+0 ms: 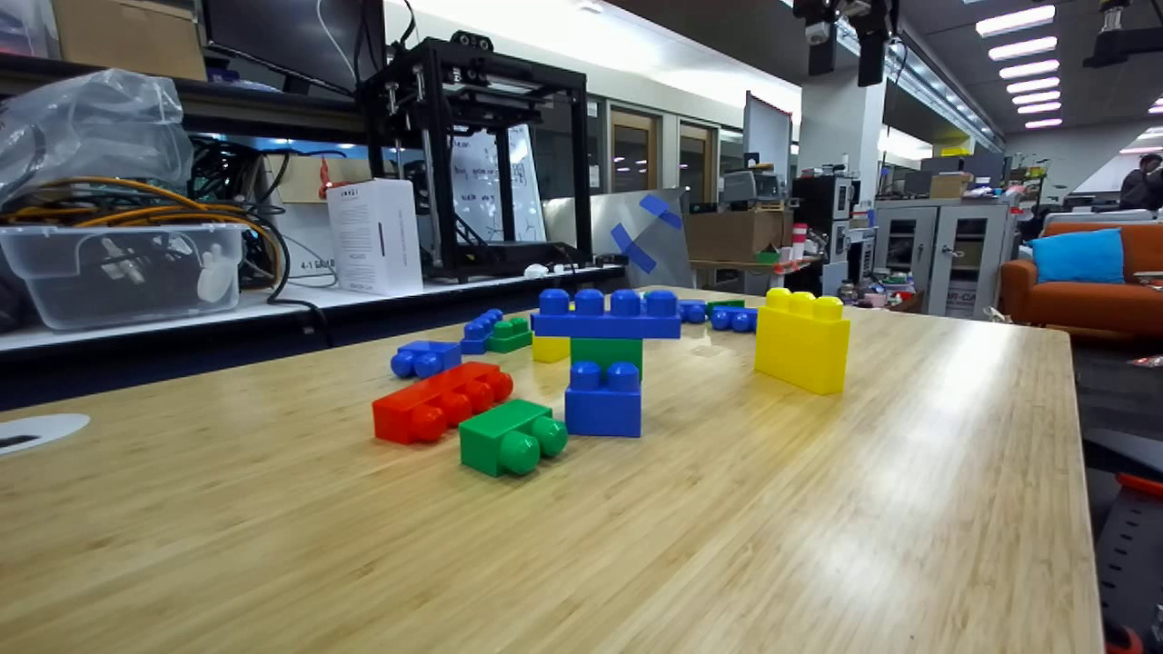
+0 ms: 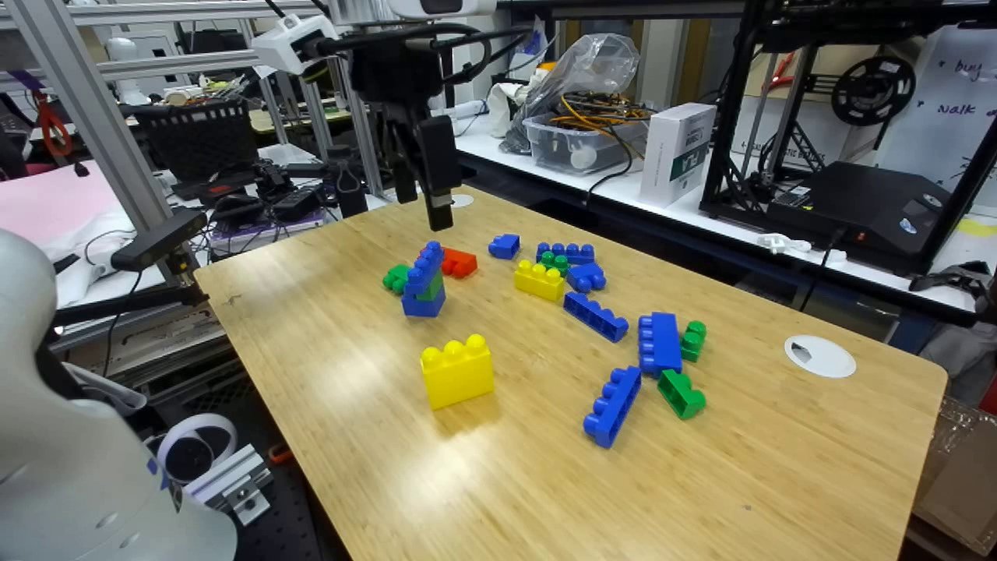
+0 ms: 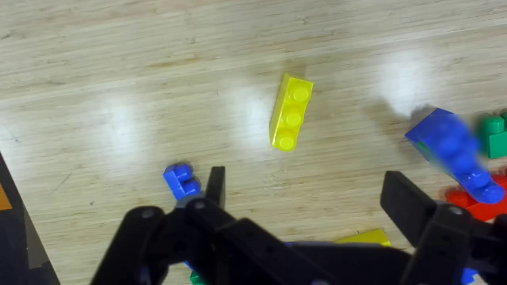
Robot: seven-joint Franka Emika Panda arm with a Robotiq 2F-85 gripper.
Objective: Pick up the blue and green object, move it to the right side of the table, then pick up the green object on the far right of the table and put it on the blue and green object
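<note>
The blue and green object [image 1: 606, 325] stands upright on the table [image 1: 772, 527], a wide blue brick on top of green and blue ones. It also shows in an exterior view [image 2: 424, 271] and at the right of the wrist view [image 3: 451, 142]. A green brick [image 1: 509, 438] lies beside it, also seen in an exterior view [image 2: 396, 278]. Other green bricks lie further along [image 2: 554, 262], [image 2: 693, 340], [image 2: 681, 393]; which one is the task's green object I cannot tell. My gripper [image 3: 305, 176] is open and empty, high above the table and apart from the bricks, as an exterior view [image 2: 423, 209] shows.
A larger yellow brick [image 2: 458, 374] stands near the tower. A red brick [image 1: 445, 401] lies against the tower's side area. A smaller yellow brick [image 2: 537, 282] and several blue bricks [image 2: 593, 318] are scattered behind. A shelf with a white box [image 2: 678, 152] and printer borders the table.
</note>
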